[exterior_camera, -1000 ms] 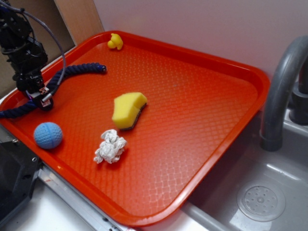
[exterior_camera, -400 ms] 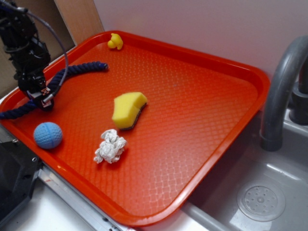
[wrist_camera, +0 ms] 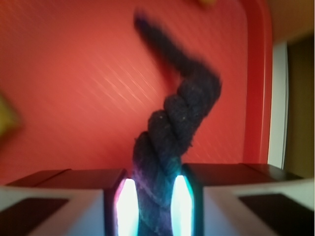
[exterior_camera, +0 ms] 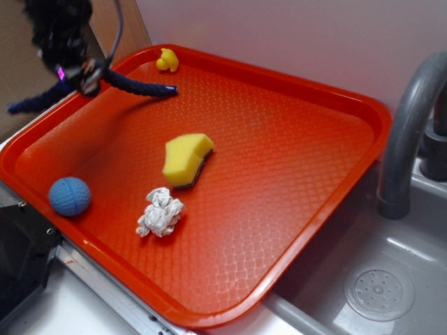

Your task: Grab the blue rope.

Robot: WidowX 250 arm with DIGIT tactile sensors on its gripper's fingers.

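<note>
The blue rope (exterior_camera: 140, 86) is a thick dark navy twisted cord. My gripper (exterior_camera: 77, 73) is shut on its middle and holds it up in the air over the far left corner of the orange tray (exterior_camera: 293, 139). One end hangs out to the left past the tray's rim, the other droops right toward the tray floor. In the wrist view the rope (wrist_camera: 172, 128) is clamped between my two fingers, and my gripper (wrist_camera: 151, 201) is closed on it.
On the tray lie a yellow sponge (exterior_camera: 186, 159), a light blue textured ball (exterior_camera: 70, 196), a crumpled white paper (exterior_camera: 160, 213) and a small yellow duck (exterior_camera: 167, 61). A grey faucet (exterior_camera: 408, 132) and sink stand to the right. A wall runs behind.
My gripper has risen from the tray floor and moved toward the far corner, lifting the rope with it. The rope's ends now hang in the air.
</note>
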